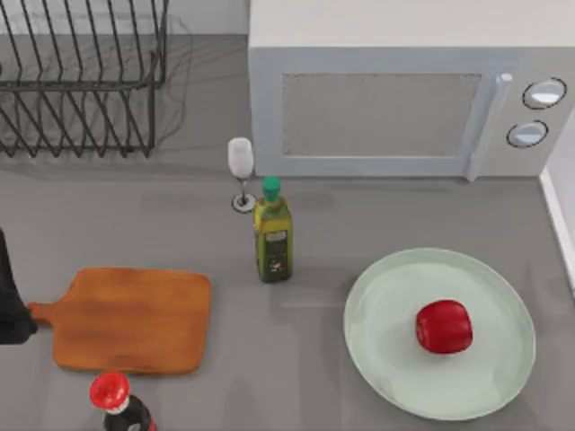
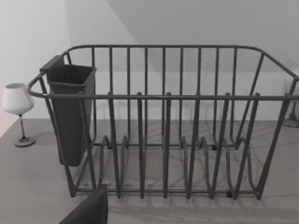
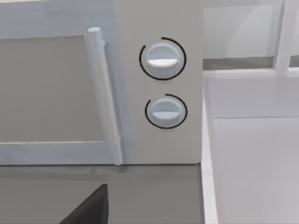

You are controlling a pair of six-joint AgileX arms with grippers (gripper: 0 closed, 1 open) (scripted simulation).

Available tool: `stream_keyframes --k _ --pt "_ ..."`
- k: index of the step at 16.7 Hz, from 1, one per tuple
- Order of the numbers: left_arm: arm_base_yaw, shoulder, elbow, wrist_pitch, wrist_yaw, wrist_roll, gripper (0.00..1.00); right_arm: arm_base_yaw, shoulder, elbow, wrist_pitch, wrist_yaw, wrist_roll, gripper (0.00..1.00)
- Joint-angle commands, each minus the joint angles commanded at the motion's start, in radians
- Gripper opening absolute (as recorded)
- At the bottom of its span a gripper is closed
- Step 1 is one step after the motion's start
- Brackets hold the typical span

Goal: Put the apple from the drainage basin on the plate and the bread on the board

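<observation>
The glossy red apple [image 1: 444, 327] lies on the pale mint-green plate [image 1: 386, 296] at the table's right front, a little right of the plate's middle. The orange-brown board [image 1: 135, 319] lies bare at the left front, its stubby handle pointing left. The bread is out of view. The wire drainage basin [image 1: 81, 85] stands at the back left; the left wrist view looks into it [image 2: 163, 140] and its slots hold nothing. My left arm [image 1: 9, 301] is a dark shape at the left edge, just beside the board's handle. A dark part of my right gripper [image 3: 88, 207] faces the microwave.
A white microwave [image 1: 386, 99] fills the back right, its dials [image 3: 162, 60] facing my right wrist. A wine glass [image 1: 241, 171] and a green-capped oil bottle [image 1: 272, 235] stand mid-table. A red-capped dark bottle [image 1: 112, 395] stands before the board. A dark cutlery cup [image 2: 70, 112] hangs in the basin.
</observation>
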Motion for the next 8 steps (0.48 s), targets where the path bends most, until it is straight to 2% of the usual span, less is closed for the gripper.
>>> stream_keyframes --k 4,8 --pt "0.0 0.0 0.0 0.0 0.0 0.0 1.0 -0.067 -0.183 -0.15 0.136 0.0 -0.069 1.0" --pt "0.0 0.0 0.0 0.0 0.0 0.0 1.0 -0.08 -0.216 -0.177 0.16 0.0 -0.082 1.0"
